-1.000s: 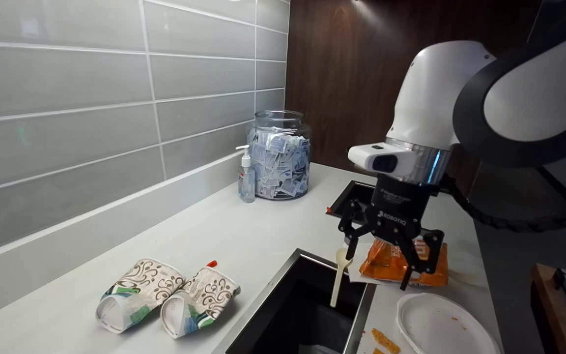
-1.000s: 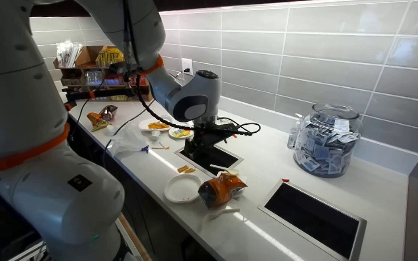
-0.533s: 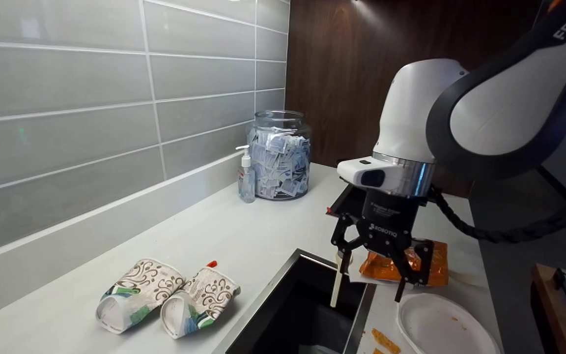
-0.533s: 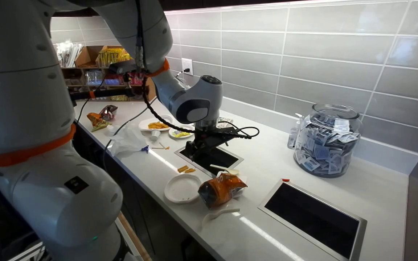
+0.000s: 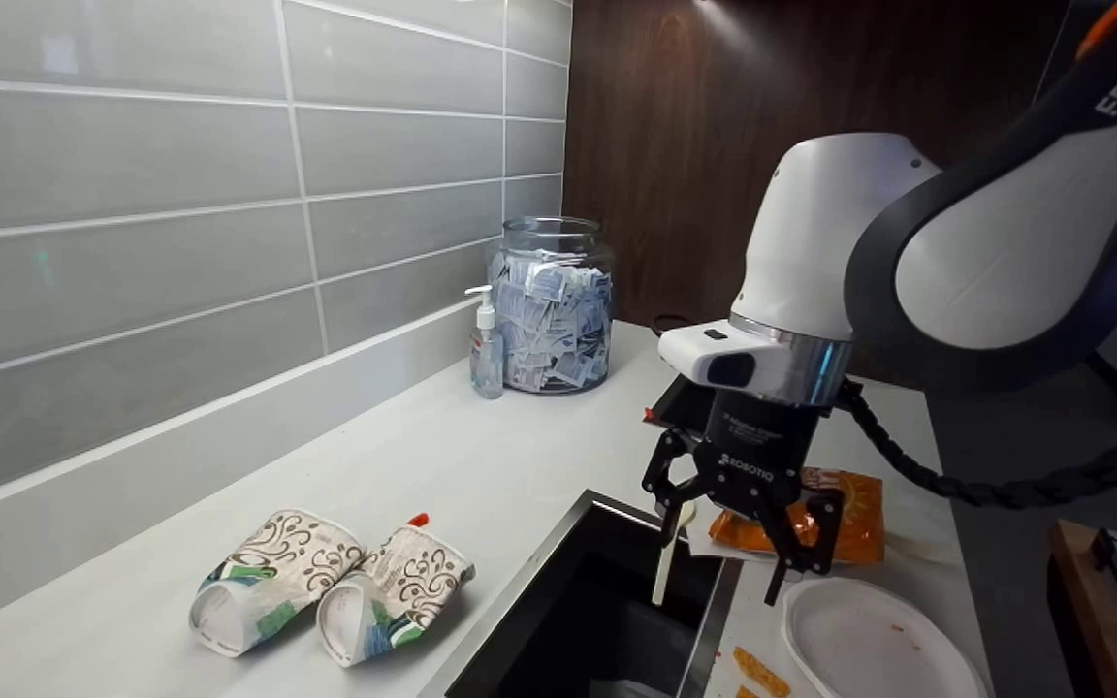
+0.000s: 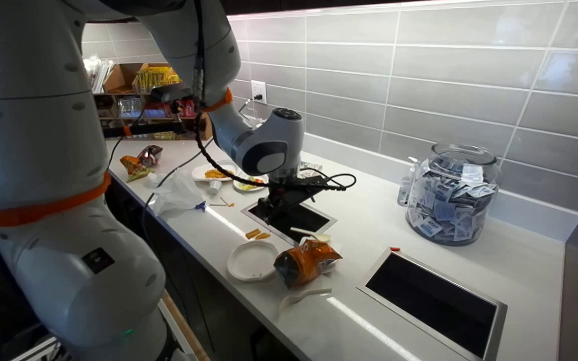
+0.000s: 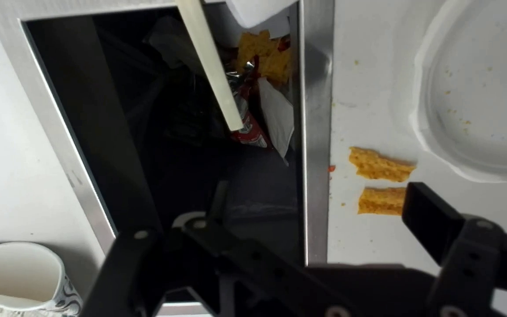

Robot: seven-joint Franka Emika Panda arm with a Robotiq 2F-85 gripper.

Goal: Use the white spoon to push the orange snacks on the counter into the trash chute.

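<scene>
1. Above the trash chute (image 7: 317, 145), the gripper (image 5: 720, 567) points down, its fingers spread to a wide gap. In the wrist view, one finger overlaps the chute, the other the counter (image 6: 362, 220).
2. White spoon (image 7: 211, 66) — handle extends over the chute from 12 o'clock in the wrist view, its end toward 5 o'clock; apart from the fingers.
3. Orange snack pieces (image 7: 379, 166): two, on the counter just beside the chute's rim, at 3 o'clock in the wrist view; a fingertip partly covers one.
4. Orange snack bag (image 6: 305, 261): on the counter, at 5 o'clock from the chute in an exterior view. White plate (image 6: 252, 260) at 7 o'clock; pale utensil (image 6: 299, 297) at 6 o'clock.
5. Chute contents: wrappers (image 7: 253, 133) and orange fragments (image 7: 264, 55) toward 1 o'clock in the wrist view — the rest too dark to identify.
6. Glass jar of packets (image 6: 452, 200) at 3 o'clock from the chute, second rimmed opening (image 6: 434, 303) at 4 o'clock, in an exterior view.
</scene>
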